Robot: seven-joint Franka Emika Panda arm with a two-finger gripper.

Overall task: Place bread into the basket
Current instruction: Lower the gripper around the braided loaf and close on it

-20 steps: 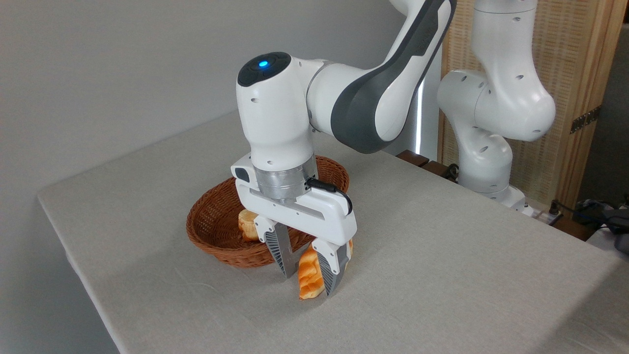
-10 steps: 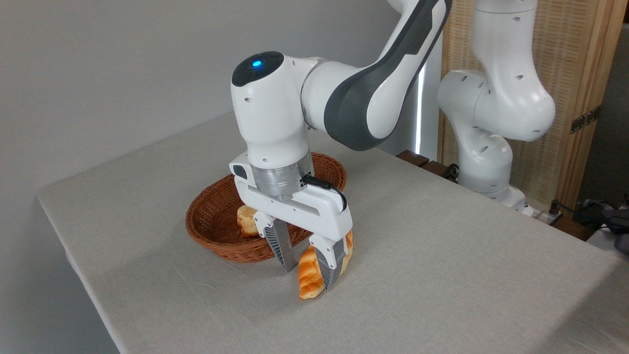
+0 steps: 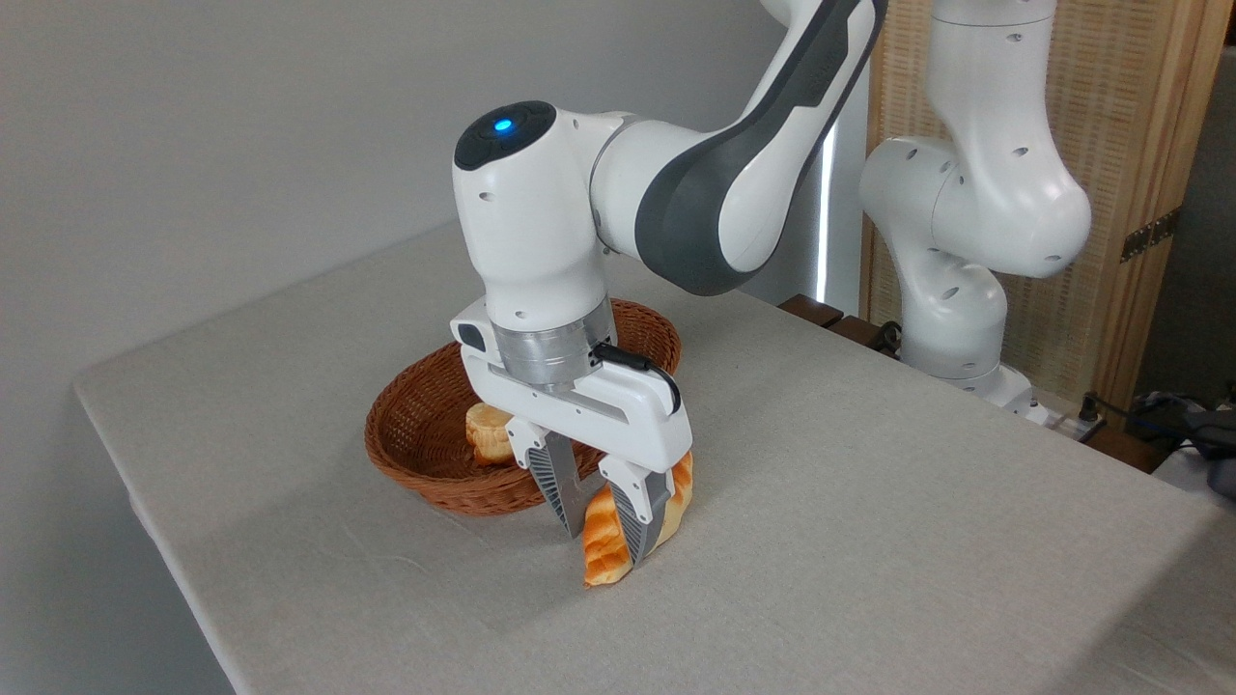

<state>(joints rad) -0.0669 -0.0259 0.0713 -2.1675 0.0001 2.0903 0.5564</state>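
The bread [image 3: 606,541] is between the closing gripper [image 3: 601,533] fingers on the table [image 3: 869,541], right of the basket [image 3: 435,454]. Grasping is still under way; a lift leftward over the rim is called for next.

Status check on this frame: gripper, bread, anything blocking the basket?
Gripper closing on bread, loaf on the table just outside the basket. A bun already lies in the basket. Nothing in the way.

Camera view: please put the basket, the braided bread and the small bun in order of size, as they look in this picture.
1. The basket, clearly the largest, though the gripper hides part of it.
2. The bread on the table, partly covered by the fingers.
3. The bun in the basket looks smallest, but it is partly hidden, so this rank is less sure.
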